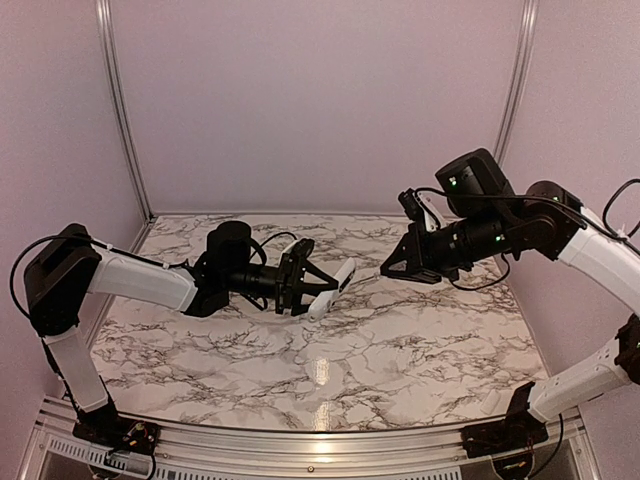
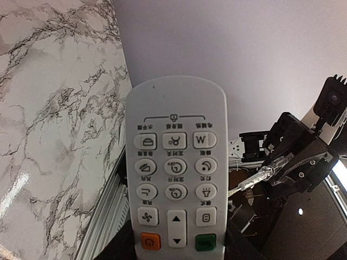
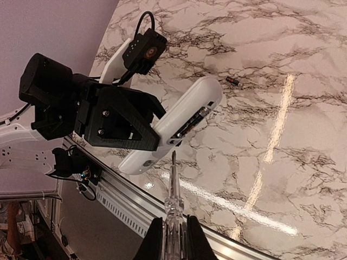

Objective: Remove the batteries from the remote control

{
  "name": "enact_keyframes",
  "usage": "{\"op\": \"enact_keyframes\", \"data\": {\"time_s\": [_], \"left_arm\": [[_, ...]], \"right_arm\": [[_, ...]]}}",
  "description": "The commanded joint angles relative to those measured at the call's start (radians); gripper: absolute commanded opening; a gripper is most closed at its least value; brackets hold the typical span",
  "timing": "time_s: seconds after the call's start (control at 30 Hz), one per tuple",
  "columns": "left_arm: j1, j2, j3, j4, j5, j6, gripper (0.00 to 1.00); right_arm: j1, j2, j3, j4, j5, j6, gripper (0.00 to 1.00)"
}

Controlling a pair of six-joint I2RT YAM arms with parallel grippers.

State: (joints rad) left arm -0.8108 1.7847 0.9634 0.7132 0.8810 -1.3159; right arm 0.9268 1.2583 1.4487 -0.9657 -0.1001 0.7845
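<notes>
The left tool [image 1: 308, 288] holds the remote [image 1: 340, 275] up, its open back turned right — so the right tool [image 3: 172, 232], pinching a thin stick [image 3: 173, 181], can poke into the battery slot [image 3: 192, 120].

White shells cover the long links of the left arm [image 1: 140, 280] and the right arm [image 1: 600, 258], with black joint housings, looping black cables and small green lights; the left tool [image 1: 318, 288] is black, triangular, studded with screws
</notes>
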Motion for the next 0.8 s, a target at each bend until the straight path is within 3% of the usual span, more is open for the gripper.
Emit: {"op": "enact_keyframes", "data": {"time_s": [0.0, 0.77], "left_arm": [[0.003, -0.031, -0.001, 0.032, 0.005, -0.027, 0.0], [0.004, -0.075, -0.031, -0.016, -0.013, -0.001, 0.0]], "right_arm": [[-0.004, 0.004, -0.007, 0.008, 0.06, 0.044, 0.0], [-0.008, 0.065, 0.035, 0.039, 0.093, -0.002, 0.0]]}}
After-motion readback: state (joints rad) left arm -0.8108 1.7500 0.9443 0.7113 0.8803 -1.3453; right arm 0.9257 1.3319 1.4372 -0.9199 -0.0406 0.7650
